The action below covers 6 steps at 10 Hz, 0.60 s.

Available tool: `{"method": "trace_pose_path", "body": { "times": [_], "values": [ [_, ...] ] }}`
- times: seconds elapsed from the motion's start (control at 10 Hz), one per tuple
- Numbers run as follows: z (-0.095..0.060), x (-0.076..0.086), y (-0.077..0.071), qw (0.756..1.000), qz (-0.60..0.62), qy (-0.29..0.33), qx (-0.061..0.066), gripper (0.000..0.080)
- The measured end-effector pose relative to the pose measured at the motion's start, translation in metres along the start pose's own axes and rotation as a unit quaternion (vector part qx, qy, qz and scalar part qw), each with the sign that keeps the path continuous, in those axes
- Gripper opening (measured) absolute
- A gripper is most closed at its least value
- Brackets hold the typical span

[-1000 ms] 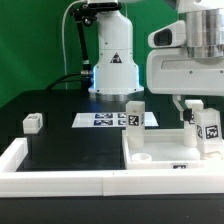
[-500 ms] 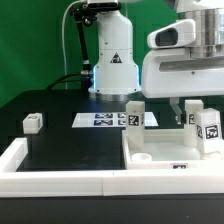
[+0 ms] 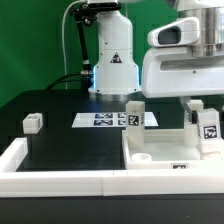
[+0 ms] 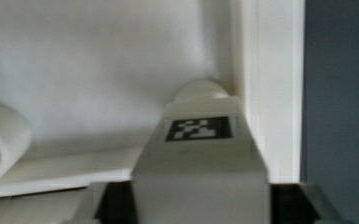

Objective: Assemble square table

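Though at slab (image 3: pixel 165 150) edge, leg (image 3: pixel 208 128) upright.

The big white square top (image 3: pixel 168 148) lies flat under the hand (image 3: pixel 204 116). The first leg (image 3: pixel 209 130), white with a tag, stands right below the hand. The second leg (image 3: pixel 133 113) stands upright farther off. The third leg (image 3: pixel 33 122) sits far away.

No legible text or numbers; only coded tags (image 4: pixel 202 128) on all three legs; marker board (image 3: pixel 100 120); slab (image 3: pixel 165 150) edge.
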<state>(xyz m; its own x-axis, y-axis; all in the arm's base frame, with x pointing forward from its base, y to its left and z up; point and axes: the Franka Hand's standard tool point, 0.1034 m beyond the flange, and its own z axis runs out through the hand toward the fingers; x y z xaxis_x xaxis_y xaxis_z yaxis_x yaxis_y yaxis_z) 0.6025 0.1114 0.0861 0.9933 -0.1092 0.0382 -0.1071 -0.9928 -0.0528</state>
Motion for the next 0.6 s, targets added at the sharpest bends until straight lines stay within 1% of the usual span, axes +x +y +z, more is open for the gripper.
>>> {"method": "trace_pose_path", "body": {
  "times": [0.1, 0.5, 0.6],
  "values": [
    [0.0001, 0.0000, 0.0004, 1.000, 0.000, 0.000, 0.000, 0.0293],
    [0.0002, -0.0001, 0.0002, 1.000, 0.024, 0.000, 0.001, 0.0293],
    [0.0003, -0.0002, 0.0001, 0.998, 0.066, 0.000, 0.001, 0.0293]
  ]
}}
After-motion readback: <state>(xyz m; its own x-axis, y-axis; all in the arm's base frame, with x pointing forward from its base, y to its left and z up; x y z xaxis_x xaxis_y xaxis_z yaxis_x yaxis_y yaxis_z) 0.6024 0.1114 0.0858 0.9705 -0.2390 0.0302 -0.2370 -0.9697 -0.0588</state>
